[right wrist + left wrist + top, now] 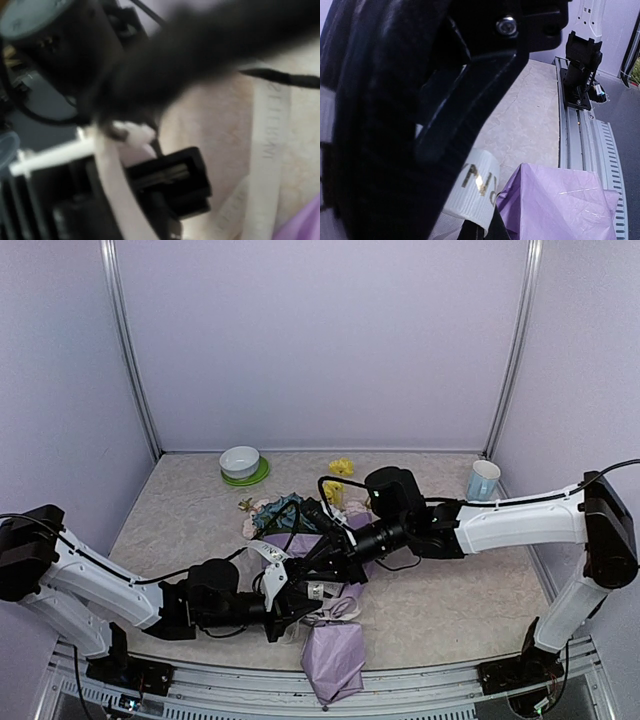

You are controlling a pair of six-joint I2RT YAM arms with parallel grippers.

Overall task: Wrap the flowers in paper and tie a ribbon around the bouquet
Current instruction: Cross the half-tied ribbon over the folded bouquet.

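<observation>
The bouquet lies in the middle of the table, its lilac paper (335, 655) running toward the near edge and the blue and pink flowers (283, 512) showing at the far end. My left gripper (298, 614) is at the paper's narrow part, shut on the cream ribbon (476, 186), which loops beside the paper (560, 205). My right gripper (322, 562) is just above it, over the bundle. The right wrist view is blurred. It shows ribbon strips (269, 150) on the table and across the foreground. Its jaws cannot be made out.
A white bowl (241, 462) on a green plate stands at the back left. Yellow blooms stick out of the bouquet's far end and a pale blue cup (483, 480) stands at the back right. The table's metal rail (580, 135) runs along the near edge.
</observation>
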